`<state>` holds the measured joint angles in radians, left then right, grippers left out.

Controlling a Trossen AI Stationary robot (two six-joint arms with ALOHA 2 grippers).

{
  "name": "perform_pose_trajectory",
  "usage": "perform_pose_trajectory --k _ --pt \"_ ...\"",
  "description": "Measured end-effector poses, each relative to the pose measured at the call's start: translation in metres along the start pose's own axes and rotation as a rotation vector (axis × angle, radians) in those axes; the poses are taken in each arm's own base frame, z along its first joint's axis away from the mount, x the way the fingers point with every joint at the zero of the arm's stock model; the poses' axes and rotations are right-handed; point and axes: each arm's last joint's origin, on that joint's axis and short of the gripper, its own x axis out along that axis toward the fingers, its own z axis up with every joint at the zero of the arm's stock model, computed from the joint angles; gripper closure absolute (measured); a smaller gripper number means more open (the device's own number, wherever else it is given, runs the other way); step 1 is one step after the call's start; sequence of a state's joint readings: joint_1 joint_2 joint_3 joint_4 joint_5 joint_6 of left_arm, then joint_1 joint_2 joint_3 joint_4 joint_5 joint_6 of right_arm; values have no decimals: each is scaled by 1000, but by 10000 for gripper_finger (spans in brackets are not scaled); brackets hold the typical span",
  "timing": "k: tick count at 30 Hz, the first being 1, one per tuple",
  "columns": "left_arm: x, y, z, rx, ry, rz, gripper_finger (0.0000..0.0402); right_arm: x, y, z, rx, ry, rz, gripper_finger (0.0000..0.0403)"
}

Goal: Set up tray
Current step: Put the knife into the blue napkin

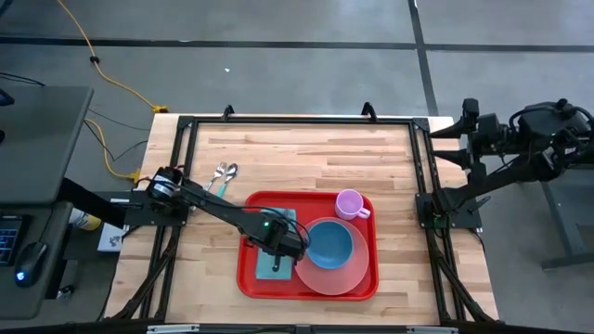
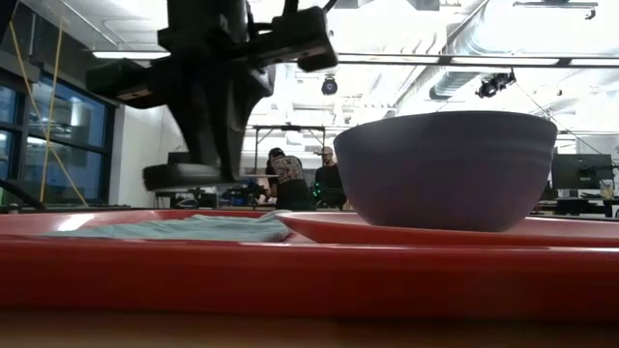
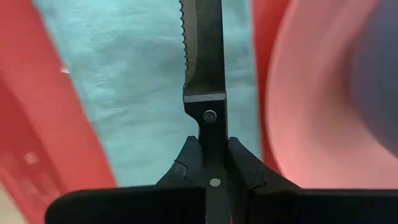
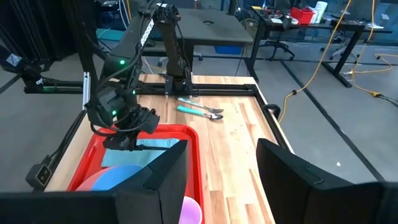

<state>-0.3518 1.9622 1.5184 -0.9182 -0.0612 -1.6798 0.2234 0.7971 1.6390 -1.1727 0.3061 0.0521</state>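
The red tray [image 1: 249, 278] lies on the wooden table. On it are a teal napkin [image 1: 276, 264] at its left, a pink plate [image 1: 339, 276] carrying a blue bowl [image 1: 329, 243], and a pink cup [image 1: 350, 203] at its far right corner. My left gripper [image 1: 286, 246] is over the napkin [image 3: 137, 93], shut on a black-handled knife [image 3: 202, 43] with a serrated blade. In the low view the gripper [image 2: 189, 174] hangs a little above the napkin [image 2: 184, 229]. My right gripper [image 4: 217, 186] is open and empty, parked off the table's right edge. My left gripper pinches the knife's black handle [image 3: 210, 127] between its two fingers [image 3: 186, 163], close to where the blade begins. The knife lies level across the fingers and its blade sticks out to one side of them over the napkin. In the low view it looks clear of the napkin.
A spoon and a fork [image 1: 223, 174] with teal handles lie on the bare wood left of the tray's far side; they also show in the right wrist view [image 4: 199, 111]. A black frame [image 1: 297, 121] runs around the table. People stand in the room behind [image 2: 290, 179].
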Motion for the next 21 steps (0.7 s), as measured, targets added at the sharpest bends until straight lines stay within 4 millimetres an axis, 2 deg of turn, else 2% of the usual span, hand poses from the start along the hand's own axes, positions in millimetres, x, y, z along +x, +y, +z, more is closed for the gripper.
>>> perform_pose_trajectory --k 8,17,21 --pt "0 -2 -1 0 9 -18 355 0 0 -3 -4 26 -1 233" --pt "16 -2 -3 1 32 17 355 0 0 -3 -7 34 0 233" --pt "15 -5 -3 1 34 -6 355 0 0 -4 -7 35 1 233"
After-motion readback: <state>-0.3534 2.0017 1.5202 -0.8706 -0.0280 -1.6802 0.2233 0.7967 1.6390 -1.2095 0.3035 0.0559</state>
